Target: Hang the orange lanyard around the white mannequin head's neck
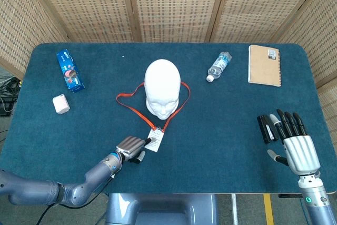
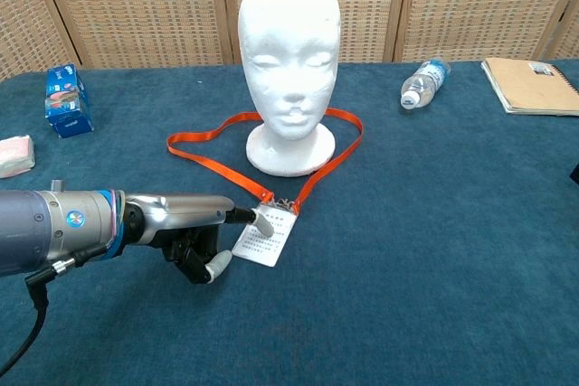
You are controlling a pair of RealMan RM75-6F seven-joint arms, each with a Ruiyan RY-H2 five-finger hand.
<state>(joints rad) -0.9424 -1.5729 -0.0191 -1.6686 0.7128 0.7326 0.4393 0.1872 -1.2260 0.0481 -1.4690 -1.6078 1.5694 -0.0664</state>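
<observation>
The white mannequin head stands upright mid-table. The orange lanyard lies on the cloth, looped round behind the head's base, and its two strands run forward in a taut V to a white badge card. My left hand is low at the front left of the head and pins down that card, one fingertip on top of it. My right hand is raised and open at the front right, holding nothing.
A blue box and a small white packet lie at the left. A water bottle and a brown notebook lie at the back right. Black pens lie beside my right hand.
</observation>
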